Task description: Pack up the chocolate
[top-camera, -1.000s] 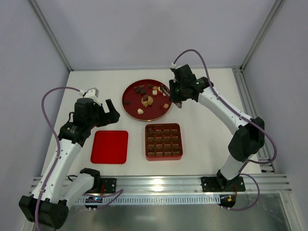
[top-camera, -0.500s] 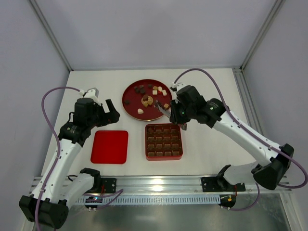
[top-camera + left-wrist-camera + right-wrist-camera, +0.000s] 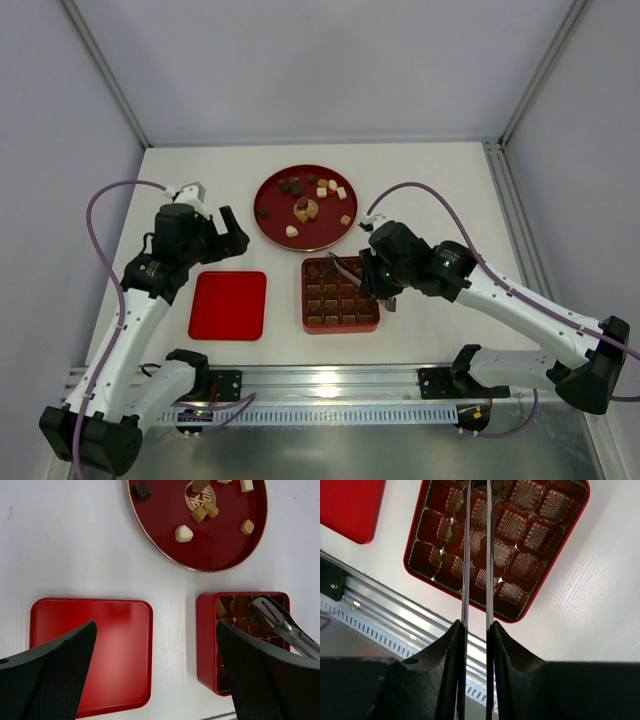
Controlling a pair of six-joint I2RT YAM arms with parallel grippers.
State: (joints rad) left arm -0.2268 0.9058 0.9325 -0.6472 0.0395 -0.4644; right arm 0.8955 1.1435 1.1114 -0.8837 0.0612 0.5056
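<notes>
Several chocolate pieces [image 3: 300, 207], dark, light brown and cream, lie on the round red plate [image 3: 268, 222]. The left wrist view shows some of them [image 3: 183, 533]. The square red box [image 3: 340, 295] has a brown grid of compartments [image 3: 510, 525]. One light brown piece [image 3: 220, 609] sits in its far left corner cell. My right gripper [image 3: 368, 278] is shut on metal tongs [image 3: 477, 555], whose tips reach over the box's far cells [image 3: 264, 606]. Whether the tips hold a piece is hidden. My left gripper [image 3: 228, 230] is open and empty above the table, left of the plate.
The flat red lid [image 3: 228, 305] lies left of the box, below my left gripper; it also shows in the left wrist view [image 3: 90, 650]. An aluminium rail [image 3: 330, 380] runs along the table's near edge. Frame posts stand at the back corners.
My right arm has swung the tongs from the plate's right side toward me, to above the red box. The left arm has not moved.
</notes>
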